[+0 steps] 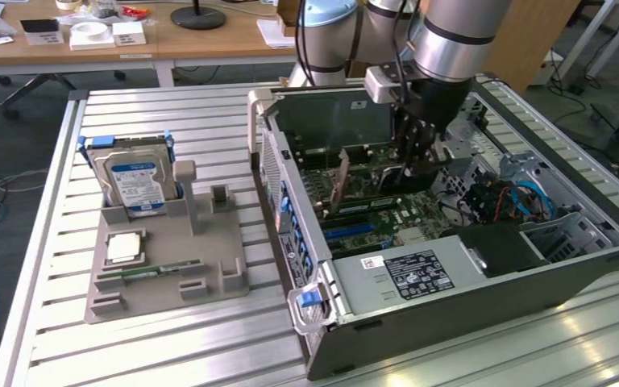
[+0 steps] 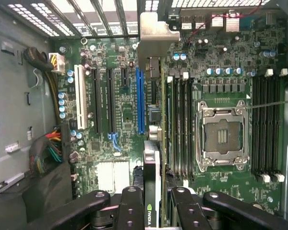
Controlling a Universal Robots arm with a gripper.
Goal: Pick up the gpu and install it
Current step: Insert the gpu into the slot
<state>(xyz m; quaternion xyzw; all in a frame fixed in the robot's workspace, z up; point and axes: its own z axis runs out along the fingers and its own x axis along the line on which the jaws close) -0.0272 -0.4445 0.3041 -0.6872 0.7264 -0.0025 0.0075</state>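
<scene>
Gpu (image 2: 152, 191) edge-on between claw (image 2: 152, 203) fingers, over motherboard (image 2: 120, 120), inside case (image 1: 482, 298)

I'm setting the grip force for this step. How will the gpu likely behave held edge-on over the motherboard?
The gpu looks like a thin, rigid card, so probably stiff and fairly light. Pinched in the gripper by its flat faces, it might pivot if bumped. Its exposed board suggests fragility; the metal bracket likely adds end weight.

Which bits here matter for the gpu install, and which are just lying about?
In play:
- gpu, held edge-on between the fingers
- blue slot
- open PC case

Idle:
- hard drive
- memory stick
- grey holder
</scene>
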